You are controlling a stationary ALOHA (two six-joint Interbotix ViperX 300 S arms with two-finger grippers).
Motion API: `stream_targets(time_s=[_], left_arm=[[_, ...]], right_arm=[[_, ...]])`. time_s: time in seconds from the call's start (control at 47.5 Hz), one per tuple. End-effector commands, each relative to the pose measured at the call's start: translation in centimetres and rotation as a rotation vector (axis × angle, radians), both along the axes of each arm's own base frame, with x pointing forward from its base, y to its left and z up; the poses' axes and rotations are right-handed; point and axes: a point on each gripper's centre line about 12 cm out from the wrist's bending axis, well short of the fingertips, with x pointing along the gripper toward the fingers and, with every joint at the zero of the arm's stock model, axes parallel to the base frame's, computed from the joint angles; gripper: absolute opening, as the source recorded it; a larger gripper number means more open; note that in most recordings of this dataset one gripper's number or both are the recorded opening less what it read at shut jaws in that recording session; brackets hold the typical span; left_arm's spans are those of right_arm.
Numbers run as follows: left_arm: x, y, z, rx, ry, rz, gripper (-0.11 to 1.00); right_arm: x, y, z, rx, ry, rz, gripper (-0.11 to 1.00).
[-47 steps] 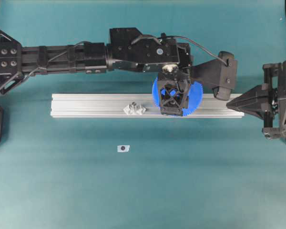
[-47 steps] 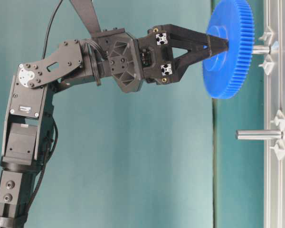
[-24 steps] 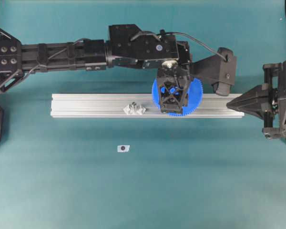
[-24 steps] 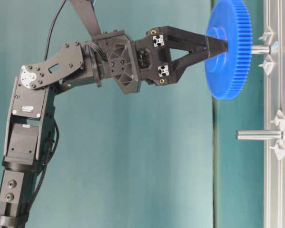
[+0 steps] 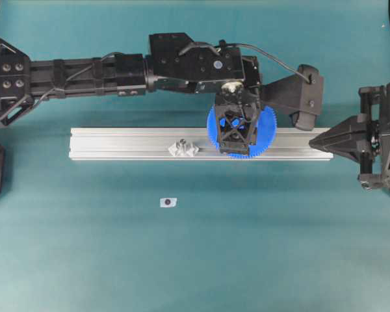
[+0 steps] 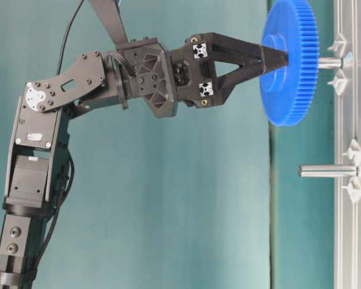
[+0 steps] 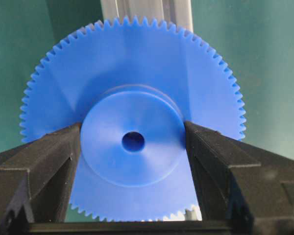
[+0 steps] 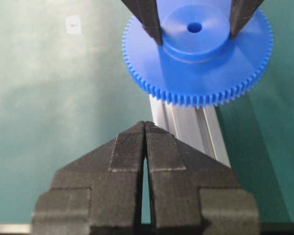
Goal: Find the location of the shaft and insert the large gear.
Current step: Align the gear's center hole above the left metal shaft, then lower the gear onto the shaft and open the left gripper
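Table-level view: your left gripper [image 6: 271, 55] clamps the gear [image 6: 290, 63] by its raised hub, holding the disc over the rail [image 6: 349, 180], just off the tip of the shaft [image 6: 328, 62] and not seated on it. Second longer pin [image 6: 325, 171] stands free further along. Your right gripper [image 8: 145, 131] sits pressed together, holding nothing, at the rail end.

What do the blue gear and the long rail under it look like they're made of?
The large gear looks like moulded plastic: uniform bright blue, matte with a soft sheen. The rail looks like extruded aluminium: silvery, brushed, with lengthwise grooves.
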Motion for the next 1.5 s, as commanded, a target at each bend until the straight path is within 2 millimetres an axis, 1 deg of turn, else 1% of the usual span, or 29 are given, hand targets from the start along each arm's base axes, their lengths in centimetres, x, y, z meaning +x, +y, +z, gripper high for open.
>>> stream_targets(time_s=[0.0, 0.126, 0.211, 0.253, 0.485, 1.096, 1.475], left_arm=[[-0.1, 0.4, 3.2, 0.012, -0.065, 0.005, 0.7], [-0.2, 0.3, 3.1, 0.009, -0.047, 0.005, 0.72], [-0.3, 0.3, 3.2, 0.009, -0.047, 0.006, 0.79], [-0.2, 0.2, 3.2, 0.009, -0.048, 0.005, 0.8], [0.0, -0.3, 4.0, 0.011, -0.073, -0.007, 0.78], [0.1, -0.3, 4.0, 0.012, -0.073, -0.004, 0.78], [0.2, -1.1, 4.1, 0.01, -0.073, -0.018, 0.78]], right_arm=[[0.2, 0.0, 0.3, 0.009, -0.011, -0.007, -0.01], [0.2, 0.0, 0.4, 0.007, -0.013, -0.006, -0.01], [0.2, 0.0, 0.4, 0.007, -0.013, -0.006, -0.01], [0.2, 0.0, 0.3, 0.007, -0.011, -0.006, -0.01], [0.2, 0.0, 0.4, 0.007, -0.013, -0.006, -0.01], [0.1, 0.0, 0.5, 0.007, -0.017, -0.006, -0.01], [0.1, 0.0, 0.5, 0.007, -0.017, -0.006, -0.01]])
